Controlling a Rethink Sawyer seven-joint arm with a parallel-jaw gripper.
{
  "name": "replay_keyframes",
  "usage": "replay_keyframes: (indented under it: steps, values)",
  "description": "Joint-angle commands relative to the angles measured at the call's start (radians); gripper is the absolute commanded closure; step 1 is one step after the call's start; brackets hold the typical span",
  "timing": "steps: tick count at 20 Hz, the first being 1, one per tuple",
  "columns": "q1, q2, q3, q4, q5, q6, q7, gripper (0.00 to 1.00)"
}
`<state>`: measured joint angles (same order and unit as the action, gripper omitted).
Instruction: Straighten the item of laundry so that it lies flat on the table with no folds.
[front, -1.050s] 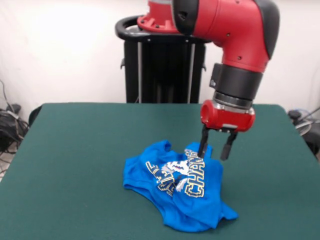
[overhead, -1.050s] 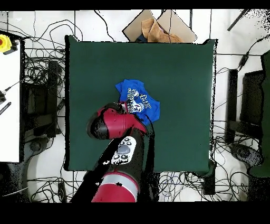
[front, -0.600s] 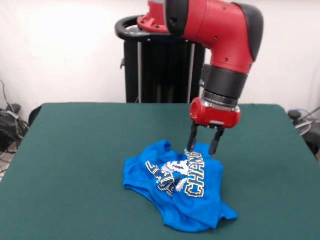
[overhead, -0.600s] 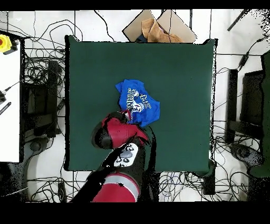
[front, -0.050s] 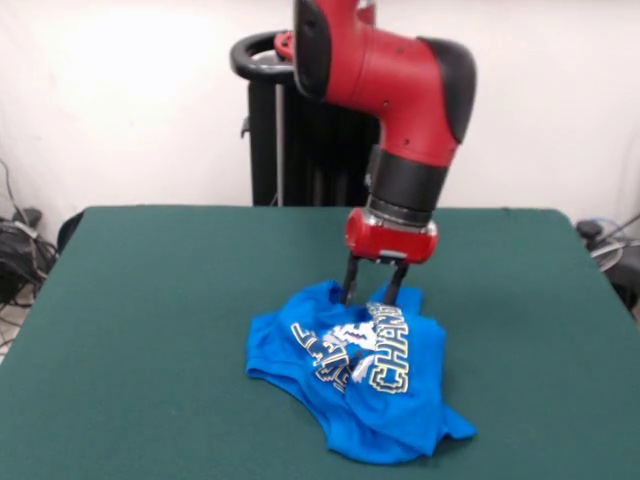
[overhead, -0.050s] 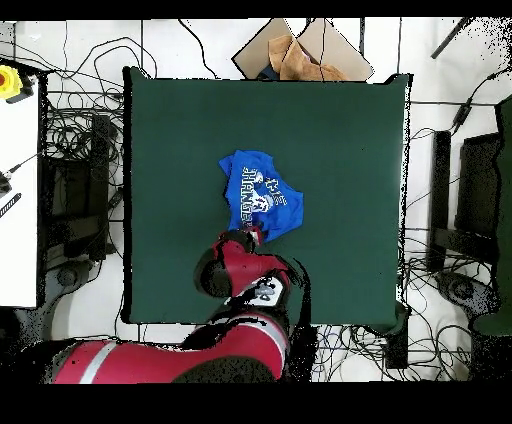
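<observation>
The table is covered in dark green cloth, and most of its top is bare. The red arm is seen coming down from above in the front view, bent at a black-banded wrist. In the overhead view the arm is seen reaching in from the bottom edge.

The shirt, bright blue, lies crumpled near the table's middle, somewhat toward the camera in the front view; in the overhead view the shirt is seen a little left of centre. Folds are seen across it, so the yellow-and-white lettering is broken up, and one corner is stretched out toward the near right.

The gripper is held over the shirt's far edge. Its two black fingers are parted, pointing down, with nothing between them.
</observation>
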<state>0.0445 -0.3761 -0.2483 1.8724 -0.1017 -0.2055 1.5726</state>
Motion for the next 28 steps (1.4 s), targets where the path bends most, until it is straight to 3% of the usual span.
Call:
replay_keyframes:
  steps: [1,10,11,17,21,28]
  values:
    - [-0.098,0.096,0.195,-0.001,-0.02,-0.033,0.216,0.0]
    - [-0.158,0.055,0.29,0.029,-0.007,0.011,0.208,0.0]
    - [-0.16,0.053,0.295,0.029,-0.005,0.012,0.206,1.0]
    - [-0.068,-0.138,0.252,0.103,0.104,0.201,0.229,1.0]
    - [-0.073,-0.243,0.294,0.179,0.129,0.338,0.231,1.0]
    - [-0.042,-0.346,0.313,0.29,0.152,0.408,0.244,1.0]
